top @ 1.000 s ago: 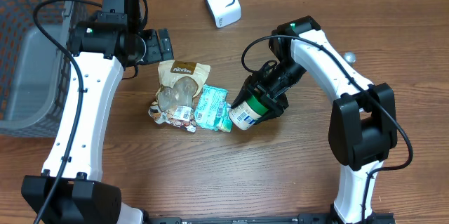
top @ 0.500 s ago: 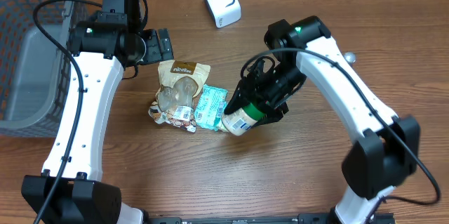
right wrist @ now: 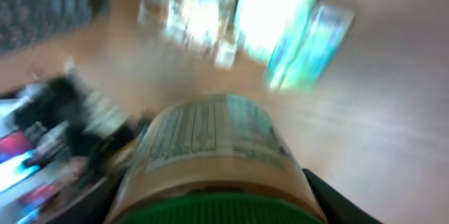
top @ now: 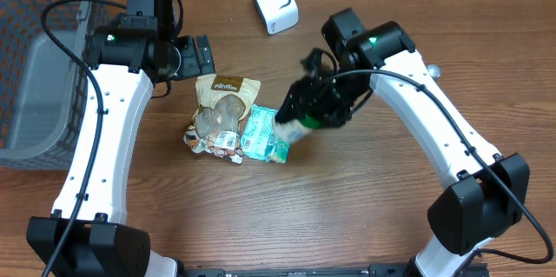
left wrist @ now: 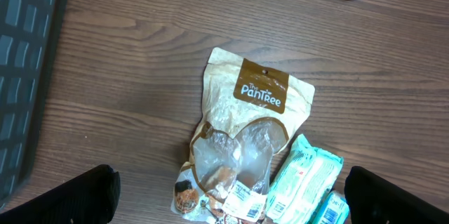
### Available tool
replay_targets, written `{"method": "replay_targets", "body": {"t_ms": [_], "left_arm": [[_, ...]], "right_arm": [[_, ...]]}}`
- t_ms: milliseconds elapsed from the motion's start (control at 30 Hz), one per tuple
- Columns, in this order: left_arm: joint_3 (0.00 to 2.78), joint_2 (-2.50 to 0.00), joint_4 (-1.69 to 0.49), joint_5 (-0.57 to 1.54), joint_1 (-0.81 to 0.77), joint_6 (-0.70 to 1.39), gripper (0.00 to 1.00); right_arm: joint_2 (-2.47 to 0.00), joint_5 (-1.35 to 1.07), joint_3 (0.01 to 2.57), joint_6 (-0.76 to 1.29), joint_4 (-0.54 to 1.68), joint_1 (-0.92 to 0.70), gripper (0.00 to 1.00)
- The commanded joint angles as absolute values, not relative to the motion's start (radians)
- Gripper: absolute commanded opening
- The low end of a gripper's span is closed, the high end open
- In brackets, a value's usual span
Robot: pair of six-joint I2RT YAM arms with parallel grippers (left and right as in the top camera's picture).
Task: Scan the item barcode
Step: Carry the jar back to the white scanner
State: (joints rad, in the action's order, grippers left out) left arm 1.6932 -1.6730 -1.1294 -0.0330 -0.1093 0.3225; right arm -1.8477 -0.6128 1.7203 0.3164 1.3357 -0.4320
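Currently your right gripper (top: 314,108) clasps one green-lidded labelled jar (right wrist: 210,147); your left gripper (top: 198,55) gapes empty above one tan pouch (left wrist: 245,126) and two teal packets (left wrist: 305,178).

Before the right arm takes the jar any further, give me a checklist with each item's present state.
1. Jar held in the right gripper: ok, gripped on both sides near its green lid.
2. Barcode turned toward the scanner: cannot tell; the right wrist view is blurred and shows only label print.
3. Way to the scanner: ok; only bare table lies between.
4. Left gripper out of the way: ok; open and holding nothing, above the pouch.
5. Jar clear of the teal packets: ok; they overlap in the overhead view, but the jar is held above them, though its exact height is not visible.
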Motion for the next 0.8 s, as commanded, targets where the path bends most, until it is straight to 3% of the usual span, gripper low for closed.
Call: {"method": "replay_targets", "body": {"t_ms": [0,233,433,767], "left_arm": [[1.702,-1.676,-1.125,-0.026,-0.112,0.329,1.00],[1.702,-1.676,-1.126,-0.026,-0.112,0.329,1.00],[1.702,-1.676,-1.126,-0.026,-0.112,0.329,1.00],[1.702,-1.676,-1.126,-0.026,-0.112,0.329,1.00]], "right_arm": [[-1.830,-0.329,1.739,0.312,1.182,-0.424,0.07],[-1.830,-0.224,1.766,0.308,0.803,-0.418,0.12],[-1.843,-0.115,1.765,0.309,0.603,-0.419,0.05],[-1.965,-0.060,1.760,0.232,0.337,-0.420,0.04]]}}
